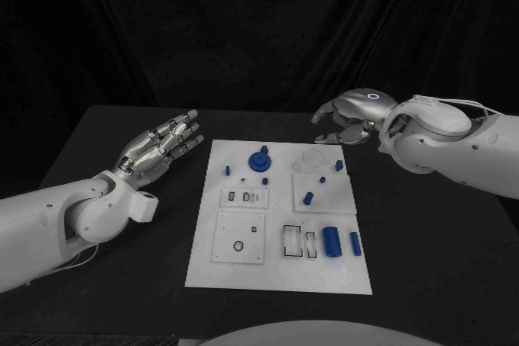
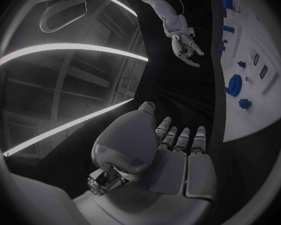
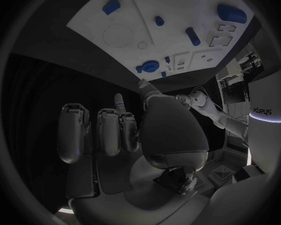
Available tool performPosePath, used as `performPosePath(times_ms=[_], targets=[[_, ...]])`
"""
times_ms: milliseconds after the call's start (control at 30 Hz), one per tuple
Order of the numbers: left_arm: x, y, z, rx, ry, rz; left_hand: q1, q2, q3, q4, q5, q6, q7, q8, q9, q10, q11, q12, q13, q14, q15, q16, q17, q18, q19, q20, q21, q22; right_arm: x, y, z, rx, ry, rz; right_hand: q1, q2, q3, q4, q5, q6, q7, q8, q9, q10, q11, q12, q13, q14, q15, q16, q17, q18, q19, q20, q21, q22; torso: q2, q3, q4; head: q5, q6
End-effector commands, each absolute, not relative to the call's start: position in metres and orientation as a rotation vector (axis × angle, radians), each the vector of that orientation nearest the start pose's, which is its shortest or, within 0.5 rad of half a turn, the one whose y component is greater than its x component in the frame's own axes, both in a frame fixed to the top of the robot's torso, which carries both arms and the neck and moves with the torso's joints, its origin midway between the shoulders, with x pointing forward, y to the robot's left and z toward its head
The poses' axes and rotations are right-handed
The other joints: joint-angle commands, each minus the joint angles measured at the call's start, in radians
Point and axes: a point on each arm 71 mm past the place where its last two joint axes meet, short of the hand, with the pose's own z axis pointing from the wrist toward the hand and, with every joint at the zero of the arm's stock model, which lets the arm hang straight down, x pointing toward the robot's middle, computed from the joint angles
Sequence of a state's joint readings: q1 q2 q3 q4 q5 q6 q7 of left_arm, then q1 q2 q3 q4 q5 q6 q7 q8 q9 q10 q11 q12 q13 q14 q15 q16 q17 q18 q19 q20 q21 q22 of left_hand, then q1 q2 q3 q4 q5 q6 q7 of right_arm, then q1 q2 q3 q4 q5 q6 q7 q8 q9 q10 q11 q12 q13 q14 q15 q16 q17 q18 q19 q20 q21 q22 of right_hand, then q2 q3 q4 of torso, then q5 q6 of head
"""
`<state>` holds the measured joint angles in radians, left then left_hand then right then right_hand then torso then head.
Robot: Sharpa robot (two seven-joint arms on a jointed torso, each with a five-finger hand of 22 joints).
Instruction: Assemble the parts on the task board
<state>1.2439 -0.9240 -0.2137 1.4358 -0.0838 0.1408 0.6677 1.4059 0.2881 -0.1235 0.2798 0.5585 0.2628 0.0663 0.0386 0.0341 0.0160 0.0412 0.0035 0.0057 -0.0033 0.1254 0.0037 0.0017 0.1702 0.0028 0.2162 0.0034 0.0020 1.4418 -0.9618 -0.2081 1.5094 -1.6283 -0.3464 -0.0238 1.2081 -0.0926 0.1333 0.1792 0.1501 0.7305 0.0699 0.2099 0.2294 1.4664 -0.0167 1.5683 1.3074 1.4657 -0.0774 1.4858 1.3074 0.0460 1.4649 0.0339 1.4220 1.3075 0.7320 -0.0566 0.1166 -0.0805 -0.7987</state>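
The white task board lies mid-table. A blue gear-shaped part stands near its far edge, with small blue pegs around the middle. Two blue cylinders lie at the near right. My left hand hovers left of the board, fingers apart and stretched, holding nothing. My right hand hangs above the table just beyond the board's far right corner, fingers loosely bent downward and empty. The left wrist view shows the left hand, the board, the gear and the right hand. The right wrist view shows the right hand beyond the board's far edge.
The black table spreads on both sides of the board. The board carries raised white plates with slots and a ring outline. A round recess lies near the far right corner. A dark curtain backs the table.
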Motion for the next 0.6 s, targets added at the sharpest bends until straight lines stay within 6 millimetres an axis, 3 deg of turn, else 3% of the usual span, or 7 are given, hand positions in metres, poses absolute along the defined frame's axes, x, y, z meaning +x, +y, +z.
performPosePath(times_ms=[33, 100, 333, 433, 600], targets=[[0.472, 0.255, -0.201, -0.847, 1.452, -1.895, 0.011, -0.002, 0.006, 0.002, 0.005, 0.005, -0.001, 0.006, 0.001, -0.001, 0.007, 0.003, 0.0, 0.003, 0.007, -0.004, -0.002, -0.009, -0.001, 0.005, -0.002, 0.0, 0.494, -0.267, -0.127, -0.398, 1.471, 0.433, 0.005, -0.017, -0.003, 0.018, 0.002, 0.001, -0.006, -0.005, -0.003, 0.104, -0.011, 0.002, 0.263, 0.079, -0.011, -0.009, 0.129, -0.009, 0.042, -0.009, 0.006, 0.202, -0.002, -0.002, -0.0049, 0.005, -0.001], [0.472, 0.255, -0.201, -0.846, 1.451, -1.897, 0.011, -0.002, 0.006, 0.002, 0.005, 0.004, -0.001, 0.006, 0.001, -0.001, 0.006, 0.003, 0.0, 0.003, 0.007, -0.004, -0.002, -0.009, -0.001, 0.005, -0.002, 0.0, 0.489, -0.277, -0.134, -0.385, 1.477, 0.432, 0.013, -0.032, -0.006, 0.052, 0.001, 0.011, -0.01, -0.006, -0.006, 0.104, -0.016, 0.002, 0.263, 0.078, -0.015, -0.017, 0.117, -0.009, 0.042, -0.013, 0.006, 0.203, -0.002, -0.0011, -0.0101, 0.011, 0.0], [0.472, 0.255, -0.203, -0.848, 1.452, -1.897, 0.011, -0.002, 0.006, 0.002, 0.005, 0.004, -0.001, 0.006, 0.001, -0.001, 0.006, 0.003, 0.0, 0.003, 0.007, -0.004, -0.002, -0.009, -0.001, 0.005, -0.002, 0.0, 0.482, -0.293, -0.157, -0.369, 1.498, 0.431, 0.031, -0.051, -0.011, 0.098, 0.001, 0.022, -0.01, -0.009, -0.012, 0.104, -0.017, 0.002, 0.263, 0.076, -0.016, -0.026, 0.103, -0.009, 0.04, -0.015, 0.002, 0.204, -0.002, -0.0014, -0.0064, 0.004, -0.002], [0.472, 0.255, -0.203, -0.849, 1.453, -1.899, 0.012, -0.002, 0.007, 0.001, 0.007, 0.003, -0.001, 0.005, 0.001, -0.001, 0.006, 0.003, 0.0, 0.003, 0.007, -0.004, -0.002, -0.01, -0.001, 0.005, -0.002, 0.0, 0.48, -0.299, -0.164, -0.362, 1.508, 0.426, 0.033, -0.055, -0.013, 0.106, 0.0, 0.022, -0.01, -0.01, -0.013, 0.104, -0.017, 0.002, 0.263, 0.076, -0.017, -0.026, 0.103, -0.009, 0.041, -0.015, 0.004, 0.205, -0.001, 0.0003, -0.0046, 0.004, 0.0], [0.472, 0.255, -0.204, -0.851, 1.455, -1.898, 0.012, -0.002, 0.008, 0.001, 0.007, 0.003, -0.001, 0.005, 0.001, -0.001, 0.006, 0.003, 0.0, 0.003, 0.007, -0.004, -0.002, -0.01, -0.001, 0.005, -0.002, 0.0, 0.478, -0.308, -0.176, -0.349, 1.538, 0.408, 0.025, -0.062, -0.021, 0.114, -0.014, 0.03, -0.008, -0.011, -0.016, 0.104, -0.016, 0.002, 0.263, 0.085, -0.017, 0.005, 0.142, -0.02, 0.061, -0.016, 0.047, 0.223, -0.003, -0.0023, -0.0101, 0.013, -0.002]])
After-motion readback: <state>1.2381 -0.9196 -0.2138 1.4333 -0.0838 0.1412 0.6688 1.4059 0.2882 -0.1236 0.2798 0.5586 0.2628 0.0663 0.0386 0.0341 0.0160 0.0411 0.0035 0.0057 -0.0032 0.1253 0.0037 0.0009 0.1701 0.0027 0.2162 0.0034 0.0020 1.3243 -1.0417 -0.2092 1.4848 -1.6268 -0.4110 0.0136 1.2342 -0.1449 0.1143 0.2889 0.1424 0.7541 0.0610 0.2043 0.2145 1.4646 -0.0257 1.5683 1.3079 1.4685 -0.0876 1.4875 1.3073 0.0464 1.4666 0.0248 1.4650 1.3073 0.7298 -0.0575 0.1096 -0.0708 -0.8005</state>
